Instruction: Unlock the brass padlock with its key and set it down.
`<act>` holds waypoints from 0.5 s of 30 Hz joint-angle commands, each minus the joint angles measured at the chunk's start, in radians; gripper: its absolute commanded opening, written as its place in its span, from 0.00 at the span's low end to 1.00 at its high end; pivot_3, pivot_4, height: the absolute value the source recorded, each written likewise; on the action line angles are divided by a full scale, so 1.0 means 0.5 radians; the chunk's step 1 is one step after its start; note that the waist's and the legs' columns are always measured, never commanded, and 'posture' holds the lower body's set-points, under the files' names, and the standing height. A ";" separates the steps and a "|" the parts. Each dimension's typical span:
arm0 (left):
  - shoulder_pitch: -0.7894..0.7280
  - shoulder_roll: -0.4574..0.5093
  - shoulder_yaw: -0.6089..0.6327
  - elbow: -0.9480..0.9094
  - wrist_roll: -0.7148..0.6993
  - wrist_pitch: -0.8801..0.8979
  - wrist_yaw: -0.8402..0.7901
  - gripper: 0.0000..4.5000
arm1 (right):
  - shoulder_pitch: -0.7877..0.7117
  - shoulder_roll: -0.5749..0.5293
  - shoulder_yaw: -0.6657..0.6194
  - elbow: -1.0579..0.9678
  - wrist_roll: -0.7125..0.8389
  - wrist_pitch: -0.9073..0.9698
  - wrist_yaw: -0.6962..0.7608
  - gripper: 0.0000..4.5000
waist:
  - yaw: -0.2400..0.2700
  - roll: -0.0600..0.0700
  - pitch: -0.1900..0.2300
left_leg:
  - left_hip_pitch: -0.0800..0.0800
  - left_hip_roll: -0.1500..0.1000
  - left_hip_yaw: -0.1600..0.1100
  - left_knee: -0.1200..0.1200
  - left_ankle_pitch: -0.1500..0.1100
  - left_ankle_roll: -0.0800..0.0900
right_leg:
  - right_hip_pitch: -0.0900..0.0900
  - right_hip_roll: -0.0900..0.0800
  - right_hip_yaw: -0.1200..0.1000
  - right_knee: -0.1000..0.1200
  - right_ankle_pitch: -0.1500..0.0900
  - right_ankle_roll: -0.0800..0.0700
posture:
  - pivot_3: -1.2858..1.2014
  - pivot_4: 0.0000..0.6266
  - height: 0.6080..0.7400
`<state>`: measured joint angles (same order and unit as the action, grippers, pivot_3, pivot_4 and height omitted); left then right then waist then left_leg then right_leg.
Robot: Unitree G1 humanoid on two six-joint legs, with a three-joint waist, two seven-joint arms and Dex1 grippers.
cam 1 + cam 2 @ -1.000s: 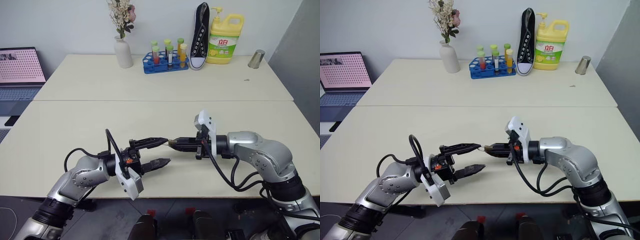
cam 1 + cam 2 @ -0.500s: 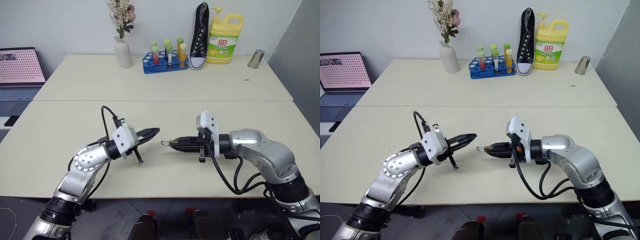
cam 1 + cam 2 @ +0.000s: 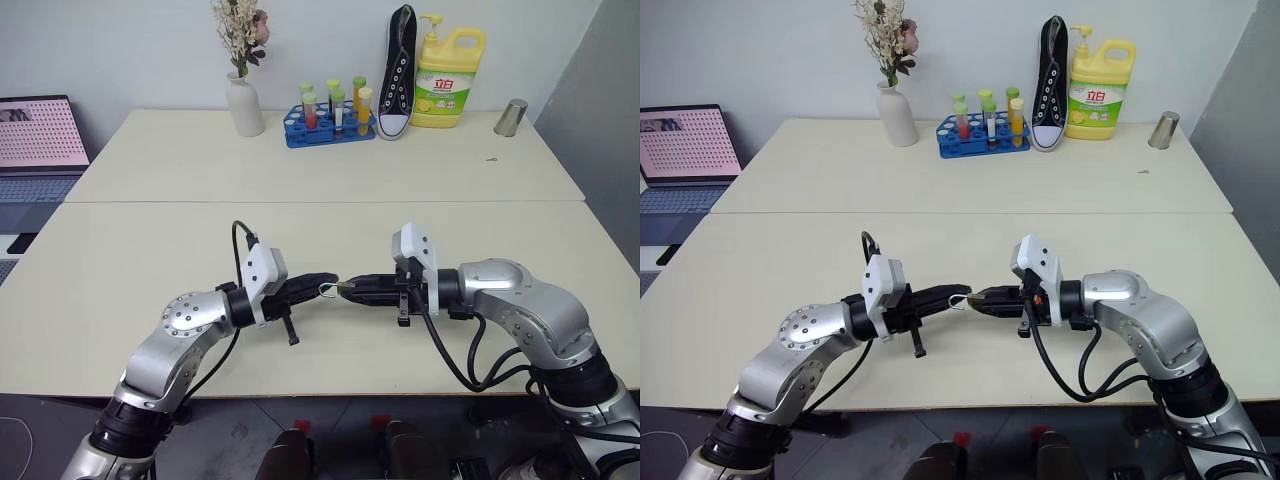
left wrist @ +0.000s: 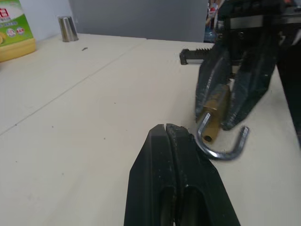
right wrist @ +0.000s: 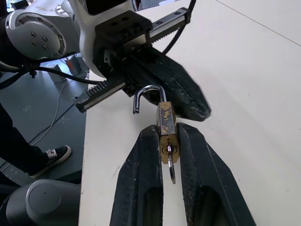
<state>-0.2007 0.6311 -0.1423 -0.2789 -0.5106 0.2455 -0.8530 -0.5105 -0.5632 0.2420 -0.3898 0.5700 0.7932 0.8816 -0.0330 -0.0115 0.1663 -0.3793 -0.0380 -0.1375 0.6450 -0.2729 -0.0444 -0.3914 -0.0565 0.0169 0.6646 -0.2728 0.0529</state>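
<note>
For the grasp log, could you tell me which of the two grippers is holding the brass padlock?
The right gripper clamps the brass padlock; the left gripper is shut on nothing, beside the open shackle.

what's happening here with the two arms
The right pincer is shut on the brass padlock, held above the table, with the key in its keyhole. The shackle has sprung open, so the lock looks unlocked. The left pincer is shut and empty, its tip right beside the shackle. The padlock is not yet set down.

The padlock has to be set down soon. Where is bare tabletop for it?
Bare: the near table around both grippers. Crowded: the far edge, with vase, test-tube rack, shoe, detergent bottle, metal cup.
</note>
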 commanded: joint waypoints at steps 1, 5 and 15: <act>0.019 0.055 0.067 -0.105 -0.032 0.059 -0.081 0.00 | -0.008 -0.006 -0.019 -0.041 -0.011 -0.050 0.023 0.03 | 0.003 0.000 0.000 | 0.000 0.000 0.000 0.000 0.000 0.000 | 0.000 0.000 0.000 0.000 0.000 0.000 | 0.52 0.24 1.00; 0.045 0.096 0.076 -0.155 -0.043 0.116 -0.158 0.00 | -0.011 -0.005 -0.013 -0.032 -0.024 -0.058 0.031 0.03 | 0.003 0.000 0.000 | -0.001 -0.001 0.000 0.000 0.000 0.000 | 0.000 0.000 0.000 -0.001 0.000 0.000 | 0.52 0.24 1.00; 0.018 0.075 0.203 -0.358 -0.370 0.461 -0.156 0.00 | -0.006 -0.005 -0.006 -0.025 -0.050 -0.064 0.049 0.03 | 0.003 0.000 0.000 | -0.001 0.000 0.000 0.000 0.000 0.000 | 0.000 0.000 0.000 -0.001 0.000 0.000 | 0.52 0.24 1.00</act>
<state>-0.1772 0.6713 -0.0766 -0.4064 -0.6477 0.4517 -0.9304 -0.5106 -0.5659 0.2464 -0.3864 0.5373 0.7792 0.8940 -0.0314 -0.0115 0.1664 -0.3795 -0.0381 -0.1373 0.6450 -0.2729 -0.0444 -0.3913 -0.0568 0.0171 0.6640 -0.2728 0.0530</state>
